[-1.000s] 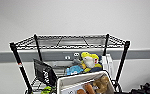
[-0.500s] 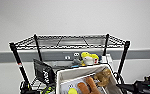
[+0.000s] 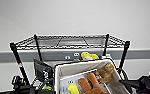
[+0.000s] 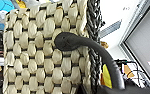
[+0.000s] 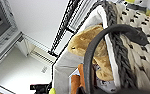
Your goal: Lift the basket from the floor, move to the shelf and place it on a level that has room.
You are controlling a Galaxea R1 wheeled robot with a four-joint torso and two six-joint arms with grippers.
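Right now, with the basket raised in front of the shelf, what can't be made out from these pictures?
- Head view: the basket's lower part, cut off by the picture's bottom edge.
- Head view: items on the shelf's lower tiers, blurred and partly behind the basket.
- Left wrist view: whether the left tool is open or shut; one dark basket handle lies on the weave.
- Right wrist view: the plush toy, partly hidden behind the basket's curved dark handle.
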